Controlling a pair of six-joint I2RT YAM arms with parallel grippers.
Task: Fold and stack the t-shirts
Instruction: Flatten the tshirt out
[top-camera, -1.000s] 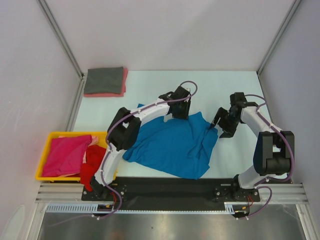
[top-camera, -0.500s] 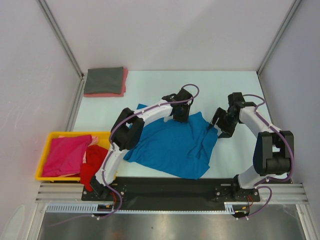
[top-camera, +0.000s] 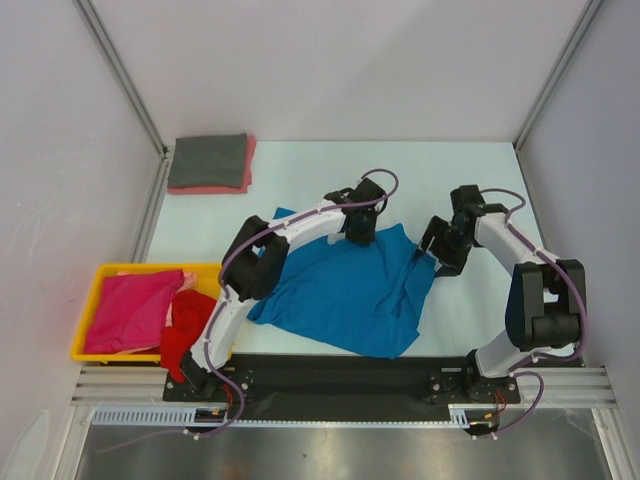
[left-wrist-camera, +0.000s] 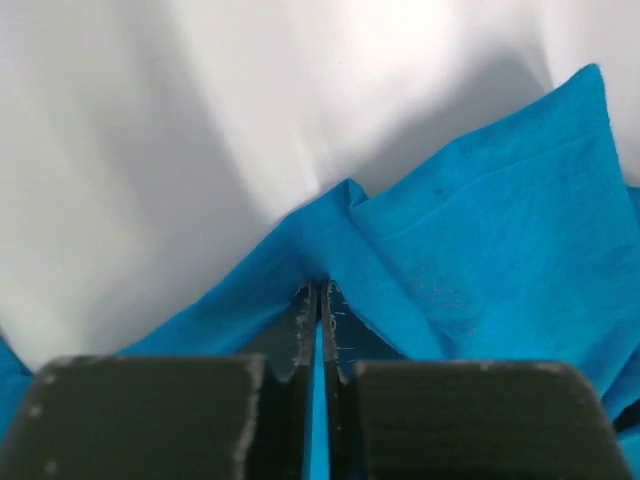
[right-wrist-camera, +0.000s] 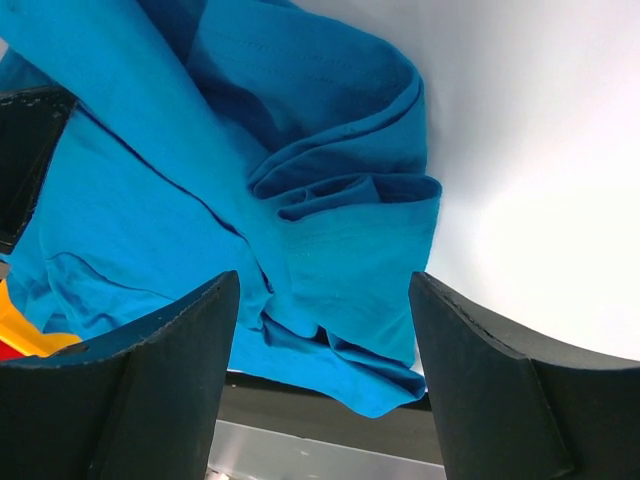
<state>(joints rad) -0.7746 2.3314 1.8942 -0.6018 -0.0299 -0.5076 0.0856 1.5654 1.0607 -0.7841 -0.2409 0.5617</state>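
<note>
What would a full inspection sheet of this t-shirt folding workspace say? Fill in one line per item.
Surface: white table.
Job's things: blue t-shirt crumpled at centre; dark grey t-shirt folded on salmon pink t-shirt, far left; magenta t-shirt in yellow bin; red t-shirt at its right end.
Clutter: yellow bin, left edge.
Grippers: left gripper shut on blue t-shirt's far edge; right gripper open over its bunched right edge.
Cables: purple cables along both arms.
Surroundings: white walls, metal frame posts.

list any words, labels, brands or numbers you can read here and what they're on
No text can be read in any view. The blue t-shirt, the folded dark grey t-shirt and the yellow bin show no print, label, logo or number.
</note>
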